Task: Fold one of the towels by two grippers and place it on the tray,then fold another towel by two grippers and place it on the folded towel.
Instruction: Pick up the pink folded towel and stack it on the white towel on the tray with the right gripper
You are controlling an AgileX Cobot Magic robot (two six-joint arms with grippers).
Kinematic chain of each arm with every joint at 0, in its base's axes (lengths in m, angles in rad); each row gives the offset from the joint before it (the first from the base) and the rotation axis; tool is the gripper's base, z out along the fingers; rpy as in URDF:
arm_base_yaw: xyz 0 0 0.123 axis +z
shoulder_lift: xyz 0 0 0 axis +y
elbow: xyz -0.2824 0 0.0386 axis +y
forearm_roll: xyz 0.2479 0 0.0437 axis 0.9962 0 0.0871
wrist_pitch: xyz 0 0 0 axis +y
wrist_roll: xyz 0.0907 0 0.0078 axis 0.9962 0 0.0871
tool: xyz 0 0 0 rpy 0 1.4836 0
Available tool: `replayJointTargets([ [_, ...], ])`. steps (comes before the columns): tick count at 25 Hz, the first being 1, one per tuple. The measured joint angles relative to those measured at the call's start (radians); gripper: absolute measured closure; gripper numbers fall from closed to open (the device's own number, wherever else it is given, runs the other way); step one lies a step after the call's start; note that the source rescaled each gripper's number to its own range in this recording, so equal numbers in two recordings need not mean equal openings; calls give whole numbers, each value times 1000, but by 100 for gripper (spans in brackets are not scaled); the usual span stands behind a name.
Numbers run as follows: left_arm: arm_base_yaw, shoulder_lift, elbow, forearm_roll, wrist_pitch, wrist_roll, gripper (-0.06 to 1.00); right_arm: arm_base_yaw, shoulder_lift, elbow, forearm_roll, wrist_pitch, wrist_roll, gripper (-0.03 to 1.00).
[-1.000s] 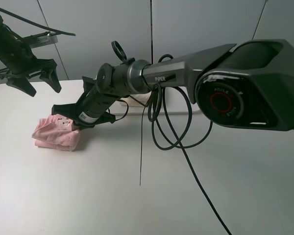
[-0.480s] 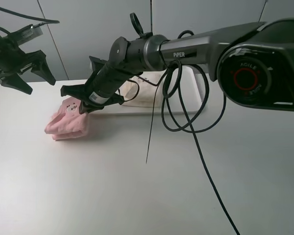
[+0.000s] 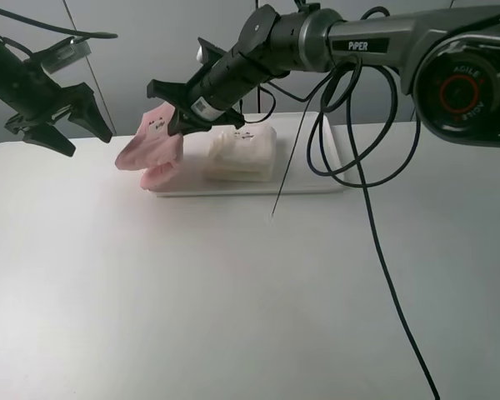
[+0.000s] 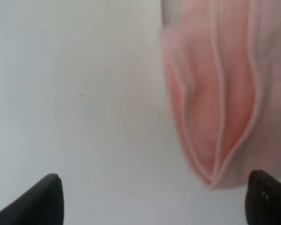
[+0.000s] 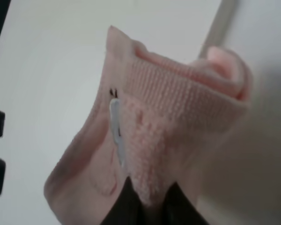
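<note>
The table is bare w/ the tray at its far side; the tray already carries the folded cream towel, sitting near the tray's middle. The right gripper has reached across to the tray's left end, its fingers clamped shut on the folded pink towel, which hangs in the air just left of the cream towel, its lower end dangling over the tray's left rim. The left gripper hovers well left of the tray, fingers spread wide, holding nothing. Risks, as I judge: grip is on one edge only, so the pink folds may sag open in transit & land as a loose heap, not a neat stack. If lowered too early, the hanging end could catch the tray rim or drag the cream towel out of place. Release off-centre & it may slide off the cream towel onto the tray.
</note>
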Motion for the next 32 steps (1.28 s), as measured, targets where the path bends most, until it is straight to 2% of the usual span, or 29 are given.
replayJointTargets([
  [10, -7, 0, 0, -4, -12, 4, -5, -168, -6, -128, 47, 92, 6, 94],
  [15, -7, 0, 0, -4, -21, 4, -5, -190, -4, -130, 49, 162, 8, 94],
  [19, -7, 0, 0, -4, -23, 4, -5, -190, -2, -130, 44, 179, 8, 94],
  [21, -7, 0, 0, -4, -23, 4, -5, -191, -2, -130, 20, 179, 10, 94],
  [25, -7, 0, 0, -2, -20, 4, -5, -191, -2, -119, -106, 179, 72, 94],
  [32, -7, 0, 0, -2, -13, 4, -5, -191, -2, 5, -236, 138, 123, 94],
])
